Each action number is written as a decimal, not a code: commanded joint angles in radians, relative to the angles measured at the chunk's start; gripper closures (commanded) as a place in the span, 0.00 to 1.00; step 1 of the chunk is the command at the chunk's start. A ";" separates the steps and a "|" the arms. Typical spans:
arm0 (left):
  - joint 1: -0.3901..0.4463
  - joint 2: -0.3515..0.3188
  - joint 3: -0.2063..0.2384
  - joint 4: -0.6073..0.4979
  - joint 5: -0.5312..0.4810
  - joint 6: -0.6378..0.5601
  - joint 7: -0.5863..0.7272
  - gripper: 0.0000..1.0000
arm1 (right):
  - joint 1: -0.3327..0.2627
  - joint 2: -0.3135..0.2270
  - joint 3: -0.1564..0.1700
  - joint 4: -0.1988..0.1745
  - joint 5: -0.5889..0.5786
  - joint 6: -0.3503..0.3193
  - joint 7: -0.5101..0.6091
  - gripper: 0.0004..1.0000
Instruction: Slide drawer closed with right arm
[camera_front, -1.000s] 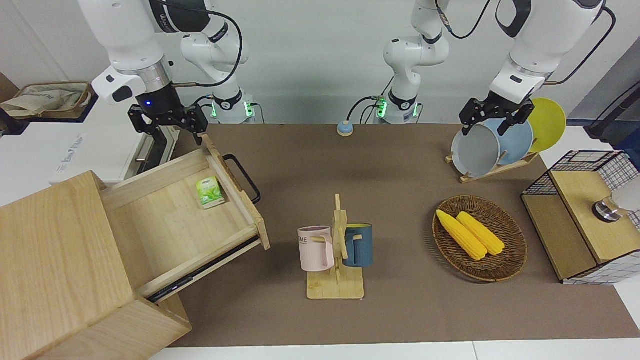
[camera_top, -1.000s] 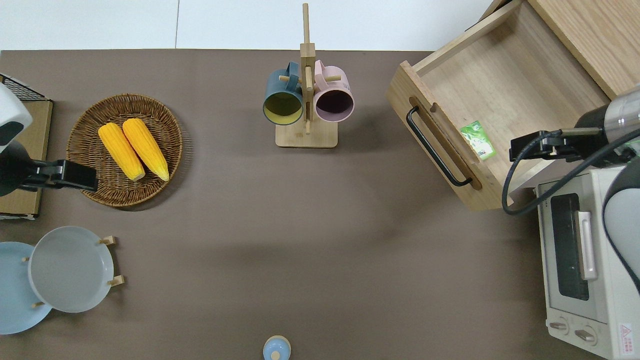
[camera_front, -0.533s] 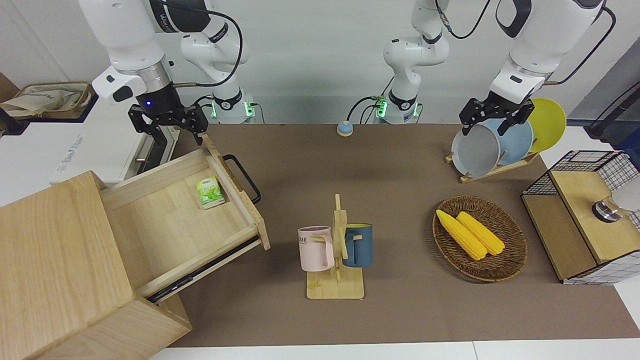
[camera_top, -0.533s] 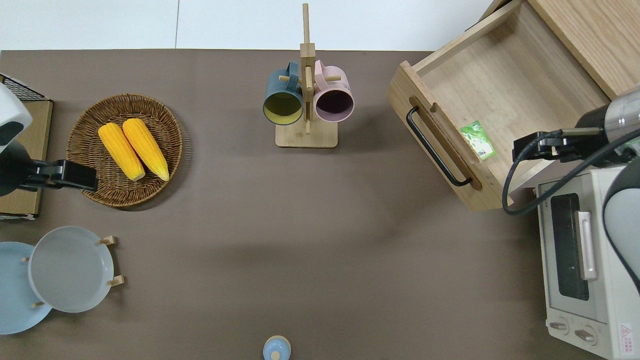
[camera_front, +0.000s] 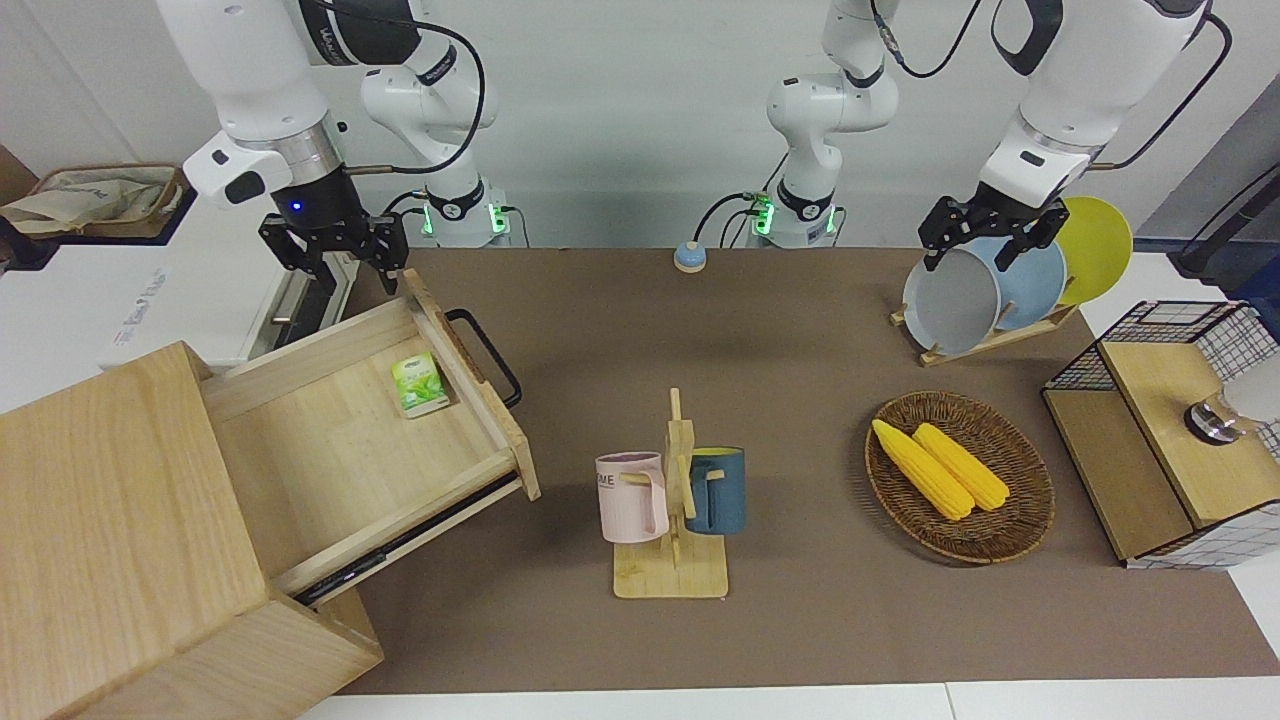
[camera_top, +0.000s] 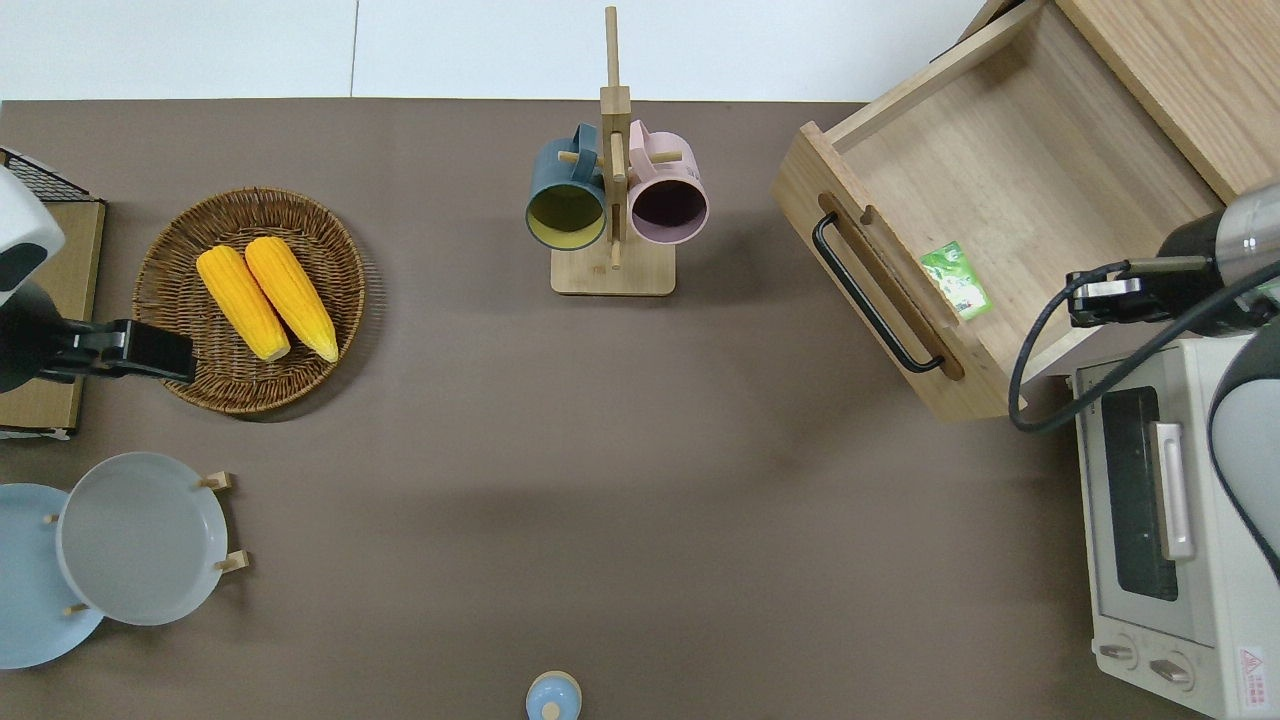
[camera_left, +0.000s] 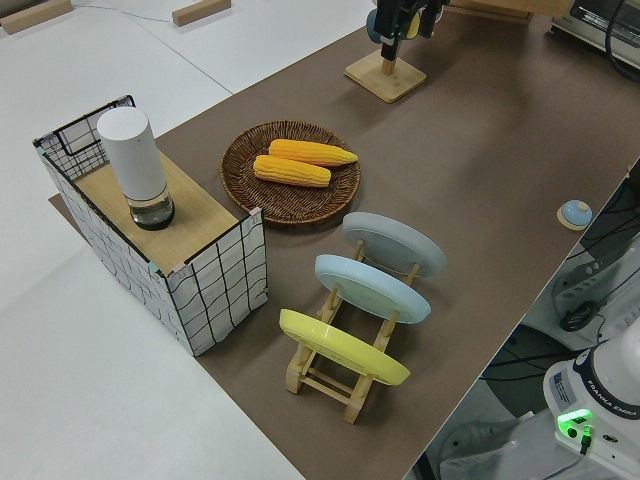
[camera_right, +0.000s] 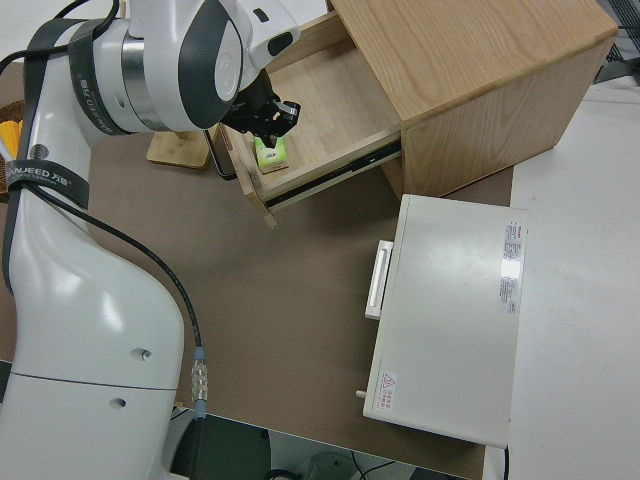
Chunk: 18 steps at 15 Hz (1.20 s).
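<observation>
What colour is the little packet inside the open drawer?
Green, with some white. The packet shows best in the overhead view.

**Wood, wire and glazed ware on a matt brown cloth**

The drawer (camera_front: 340, 440) was pale, unvarnished-looking wood with visible grain, its loop handle (camera_front: 487, 352) black metal with a dull sheen. The cabinet (camera_front: 110, 520) matched it. A glossy green packet (camera_front: 418, 384) lay inside. The toaster oven (camera_top: 1165, 530) had a smooth white shell and a brushed steel bar. The basket (camera_front: 960, 478) was rough woven wicker. The plates (camera_left: 372, 290) looked smooth and glazed. The table cover (camera_top: 620, 480) was matt brown.
</observation>
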 joint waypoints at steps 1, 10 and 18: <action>0.005 0.011 -0.007 0.026 0.017 -0.020 0.010 0.01 | -0.003 -0.006 0.003 0.006 -0.013 -0.017 -0.023 1.00; 0.005 0.011 -0.007 0.024 0.017 -0.020 0.010 0.01 | 0.056 -0.007 0.009 0.054 -0.016 -0.077 0.056 1.00; 0.005 0.011 -0.007 0.024 0.017 -0.020 0.010 0.01 | 0.229 -0.004 0.011 0.068 -0.048 -0.074 0.372 1.00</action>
